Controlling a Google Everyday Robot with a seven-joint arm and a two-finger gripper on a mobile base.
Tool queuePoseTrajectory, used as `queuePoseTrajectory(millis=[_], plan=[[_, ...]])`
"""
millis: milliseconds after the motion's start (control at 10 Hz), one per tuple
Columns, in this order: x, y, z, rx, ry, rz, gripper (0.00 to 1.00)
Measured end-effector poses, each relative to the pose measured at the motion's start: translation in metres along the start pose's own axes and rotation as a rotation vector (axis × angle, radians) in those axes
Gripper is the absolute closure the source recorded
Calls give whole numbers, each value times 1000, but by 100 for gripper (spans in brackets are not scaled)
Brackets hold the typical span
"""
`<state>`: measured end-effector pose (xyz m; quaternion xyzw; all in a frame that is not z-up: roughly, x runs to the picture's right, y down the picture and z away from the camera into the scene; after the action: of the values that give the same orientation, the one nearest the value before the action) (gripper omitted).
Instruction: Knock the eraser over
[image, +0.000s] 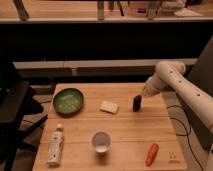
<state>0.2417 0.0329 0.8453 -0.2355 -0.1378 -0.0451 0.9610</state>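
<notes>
The eraser (136, 103) is a small black oblong block standing upright on the wooden table (125, 125), right of centre toward the back. My gripper (142, 95) hangs at the end of the white arm (172, 80) that reaches in from the right. It sits just above and to the right of the eraser's top, touching it or nearly so.
A pale flat pad (109, 106) lies left of the eraser. A green bowl (68, 101) is at the back left. A white bottle (55, 145) lies at the front left, a white cup (101, 141) at front centre, a carrot (151, 154) at front right. A dark chair (15, 115) stands left.
</notes>
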Motion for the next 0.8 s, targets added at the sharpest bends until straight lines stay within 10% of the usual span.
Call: queuePoseTrajectory(millis=[800], plan=[[1, -3, 1, 0, -9, -12, 99]])
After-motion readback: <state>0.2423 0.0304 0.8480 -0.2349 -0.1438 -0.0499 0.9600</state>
